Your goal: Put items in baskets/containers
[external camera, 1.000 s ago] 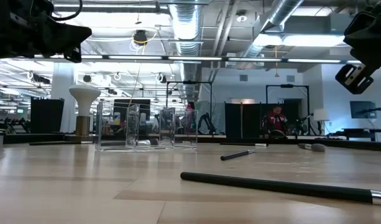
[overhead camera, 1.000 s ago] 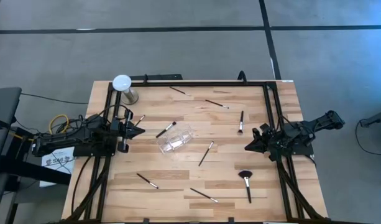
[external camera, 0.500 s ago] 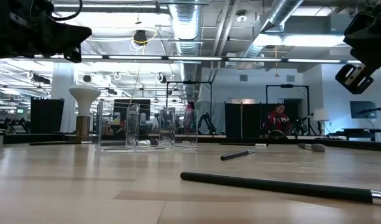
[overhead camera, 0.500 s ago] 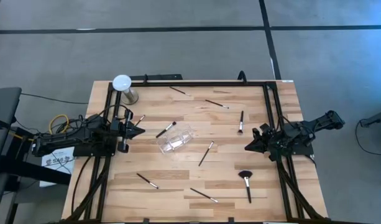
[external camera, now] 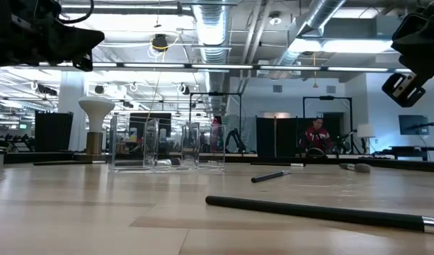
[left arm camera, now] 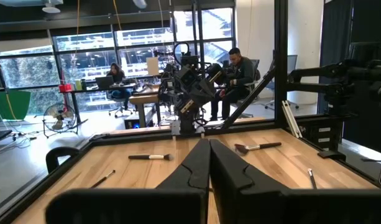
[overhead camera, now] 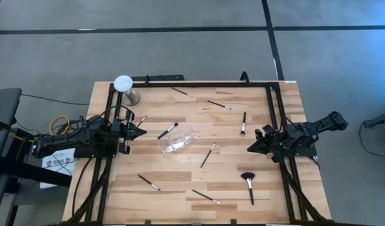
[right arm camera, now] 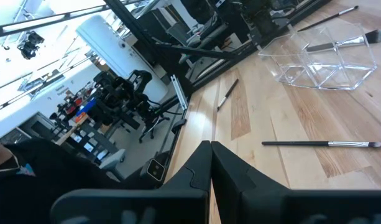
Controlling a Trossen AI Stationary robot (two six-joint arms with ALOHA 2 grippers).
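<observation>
Wooden table (overhead camera: pixel 230 182) with scattered brushes (overhead camera: pixel 208 154), clear container (overhead camera: pixel 178 140) upright, both end effectors (overhead camera: pixel 142 132) (overhead camera: pixel 250 149) pinched closed, empty.

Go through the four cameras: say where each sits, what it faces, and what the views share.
High: overhead, straight down on the table; left gripper and right gripper at opposite edges.
Low: table height, level towards the room; clear container, arms overhead.
Left wrist: past its shut fingers towards the right arm.
Right wrist: past its shut fingers onto the wood.
Shared: the container shows in high, low and right wrist.
</observation>
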